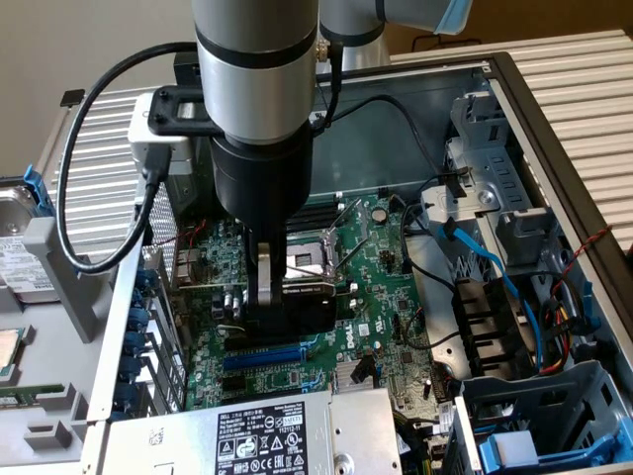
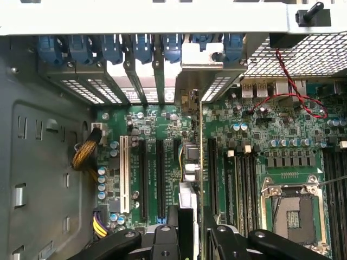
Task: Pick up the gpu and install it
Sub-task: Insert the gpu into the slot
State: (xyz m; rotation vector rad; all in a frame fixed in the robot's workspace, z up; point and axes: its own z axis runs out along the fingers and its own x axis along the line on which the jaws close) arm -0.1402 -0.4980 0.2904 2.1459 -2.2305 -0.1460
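In the exterior view my gripper [image 1: 272,307] reaches down into the open computer case, shut on the gpu [image 1: 312,302]. The card's black shroud faces the exterior camera and it stands upright on edge over the green motherboard [image 1: 391,297], above the blue expansion slot [image 1: 262,358]. In the wrist view the gpu [image 2: 200,162] appears edge-on as a thin green board between my fingers [image 2: 174,219]. Its silver end bracket [image 2: 201,58] sits at the case's rear slot openings. Whether the card's edge is seated in a slot is hidden.
A power supply [image 1: 257,435] lies at the case's near edge. The drive cage [image 1: 495,198] with blue and black cables fills the exterior view's right. The CPU socket [image 2: 293,211], memory slots [image 2: 244,179], a red wire [image 2: 298,92] and blue slot retainers [image 2: 108,49] lie around the card.
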